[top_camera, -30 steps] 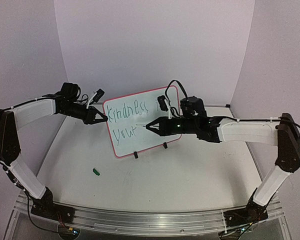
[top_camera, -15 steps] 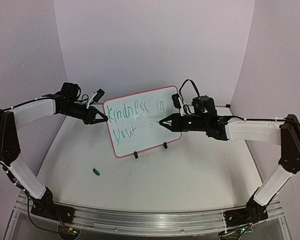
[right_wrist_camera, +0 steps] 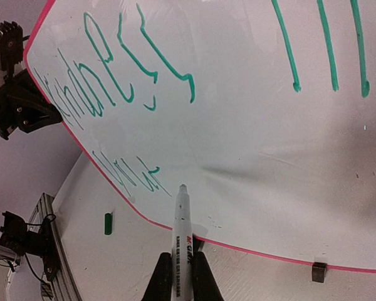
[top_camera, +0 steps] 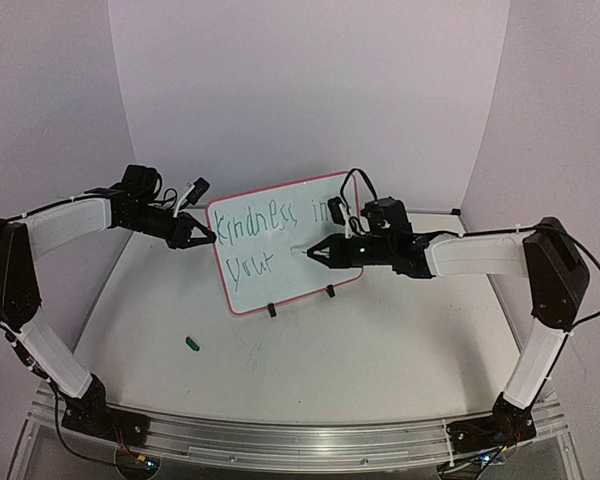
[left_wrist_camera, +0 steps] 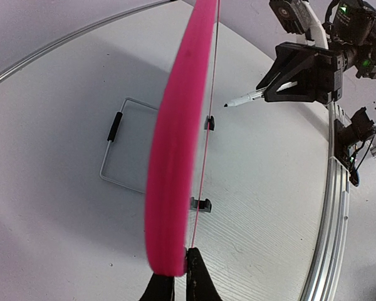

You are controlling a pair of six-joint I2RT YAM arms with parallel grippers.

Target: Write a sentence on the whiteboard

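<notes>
The whiteboard (top_camera: 280,262) stands upright on two black feet at mid-table, its red frame edge-on in the left wrist view (left_wrist_camera: 175,157). The sentence (top_camera: 270,218) is green lettering: "Kindness in" on top and "your" (right_wrist_camera: 128,175) below. My left gripper (top_camera: 208,238) is shut on the board's left edge (left_wrist_camera: 178,279). My right gripper (top_camera: 322,254) is shut on a white marker (right_wrist_camera: 181,229). The marker's tip sits right of "your", very close to the board face; I cannot tell whether it touches.
A green marker cap (top_camera: 191,343) lies on the table, front left of the board. A wire stand (left_wrist_camera: 122,150) lies flat behind the board. The metal rail (top_camera: 280,440) runs along the near edge.
The right gripper swung right with the marker, uncovering "in", then came back left and slightly down to the lower row. The left gripper and the board have stayed still.
</notes>
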